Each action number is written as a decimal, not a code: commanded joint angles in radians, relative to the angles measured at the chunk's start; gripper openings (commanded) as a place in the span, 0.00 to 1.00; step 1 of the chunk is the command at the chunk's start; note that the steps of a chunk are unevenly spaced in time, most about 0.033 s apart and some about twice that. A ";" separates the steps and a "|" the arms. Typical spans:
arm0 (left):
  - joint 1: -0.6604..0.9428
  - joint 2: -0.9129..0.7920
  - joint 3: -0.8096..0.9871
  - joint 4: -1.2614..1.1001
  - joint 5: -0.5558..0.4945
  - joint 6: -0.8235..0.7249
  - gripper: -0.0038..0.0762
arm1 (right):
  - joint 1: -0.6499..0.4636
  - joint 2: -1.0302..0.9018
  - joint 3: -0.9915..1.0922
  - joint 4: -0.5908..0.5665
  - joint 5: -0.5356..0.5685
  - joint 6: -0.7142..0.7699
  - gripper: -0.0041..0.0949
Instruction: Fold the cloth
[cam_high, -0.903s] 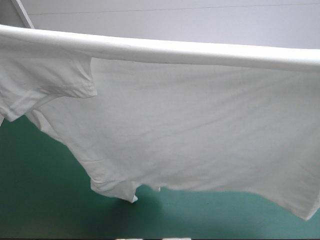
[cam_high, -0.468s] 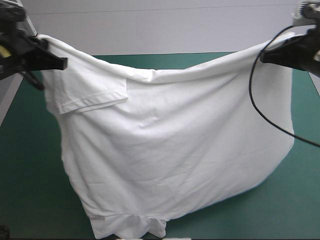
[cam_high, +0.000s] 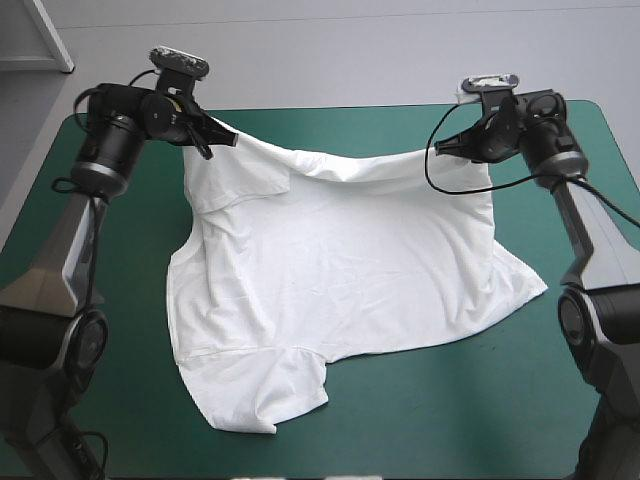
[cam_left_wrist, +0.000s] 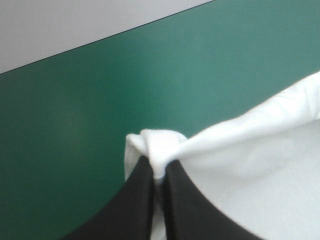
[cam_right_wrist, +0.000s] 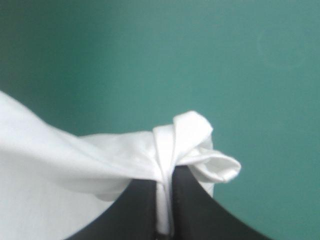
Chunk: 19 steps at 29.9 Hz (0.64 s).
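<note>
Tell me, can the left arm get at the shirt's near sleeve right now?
Probably not yet: the left gripper is shut on the far edge of the T-shirt; nothing covers the sleeve.

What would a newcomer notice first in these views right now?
The white T-shirt dominates, spread over the middle of the teal-green cover with its near part lying flat. Its far edge is lifted and strung between the left gripper and the right gripper, each shut on a bunched corner of fabric toward the cover's far edge.
</note>
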 joint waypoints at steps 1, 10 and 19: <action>-0.003 0.048 -0.026 -0.006 -0.144 -0.010 0.04 | -0.008 0.038 -0.029 0.010 -0.065 -0.009 0.02; -0.001 0.165 -0.026 0.032 -0.211 -0.010 0.44 | -0.008 0.117 -0.029 0.099 -0.077 -0.079 0.49; -0.001 0.131 -0.182 0.032 0.165 -0.010 0.80 | -0.008 -0.076 -0.031 0.094 0.051 -0.075 0.87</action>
